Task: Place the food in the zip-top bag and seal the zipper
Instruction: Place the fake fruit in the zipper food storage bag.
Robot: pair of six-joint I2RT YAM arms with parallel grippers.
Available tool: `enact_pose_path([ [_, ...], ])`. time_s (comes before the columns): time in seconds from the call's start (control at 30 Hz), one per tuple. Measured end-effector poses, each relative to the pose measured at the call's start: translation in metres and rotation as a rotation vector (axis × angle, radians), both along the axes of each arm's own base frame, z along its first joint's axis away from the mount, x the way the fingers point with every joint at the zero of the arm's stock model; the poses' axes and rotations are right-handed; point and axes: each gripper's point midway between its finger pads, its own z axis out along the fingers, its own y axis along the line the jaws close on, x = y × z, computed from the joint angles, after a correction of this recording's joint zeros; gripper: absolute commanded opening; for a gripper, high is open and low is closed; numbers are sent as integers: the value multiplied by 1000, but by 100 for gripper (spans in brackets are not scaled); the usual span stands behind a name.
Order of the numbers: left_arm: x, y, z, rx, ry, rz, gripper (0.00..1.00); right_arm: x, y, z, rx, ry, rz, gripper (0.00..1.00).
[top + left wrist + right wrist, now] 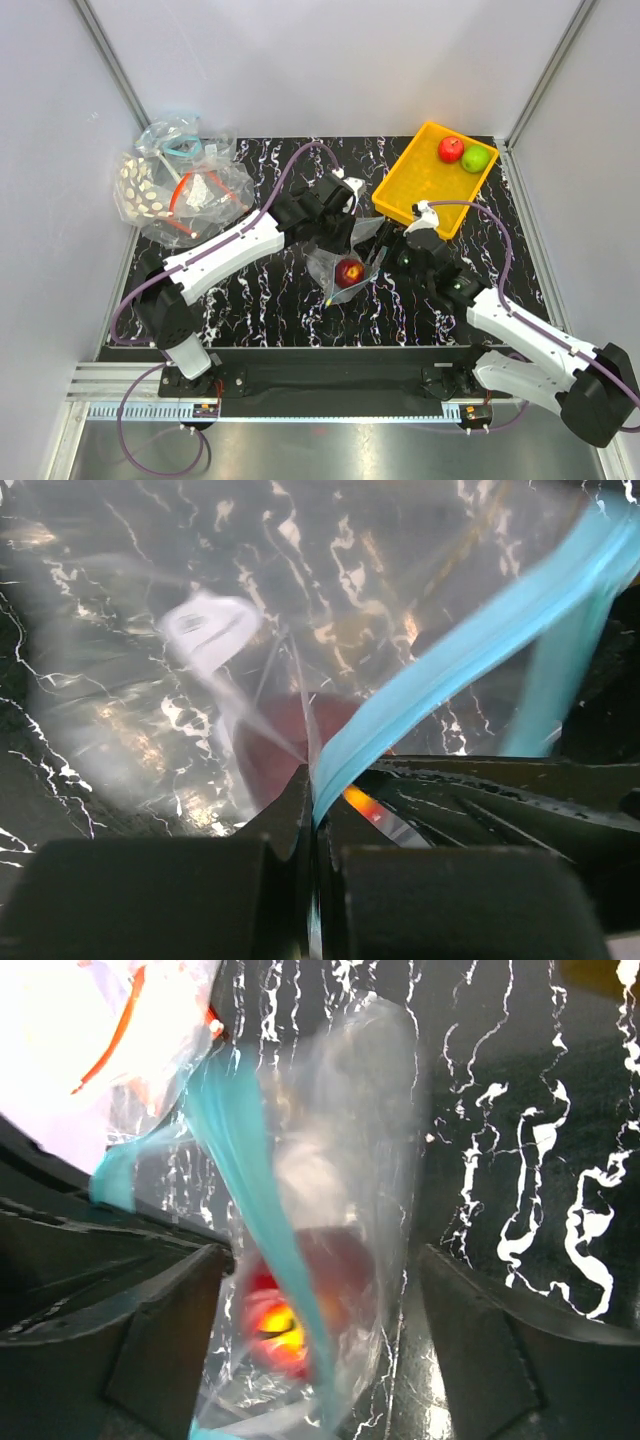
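The clear zip-top bag (330,262) lies mid-table with the dark maroon fruit (349,271) inside it. My left gripper (352,225) is shut on the bag's teal zipper strip (480,630), and the jaws pinch it at their tips (315,790). The maroon fruit (280,740) shows through the plastic below. My right gripper (385,255) is open. Its fingers stand either side of the bag (350,1110) and of the fruit (275,1325) without gripping, and the teal strip (240,1160) runs between them. The bright red fruit (451,149) and the lime green fruit (475,158) sit in the yellow tray (410,190).
A pile of other clear bags (180,185), some with red-orange strips and one white-dotted, lies at the back left. The yellow tray stands at the back right, just behind my right gripper. Grey walls close in the table on three sides.
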Motion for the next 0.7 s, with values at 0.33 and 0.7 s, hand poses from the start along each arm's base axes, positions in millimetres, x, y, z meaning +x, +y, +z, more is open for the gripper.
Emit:
enact_pose_path([
  [0.33, 3, 3, 0, -1, 4, 2, 0, 1, -12, 24, -49, -21, -35, 59],
  [0.7, 25, 32, 50, 114, -154, 59, 0, 19, 2, 36, -149, 27, -6, 0],
])
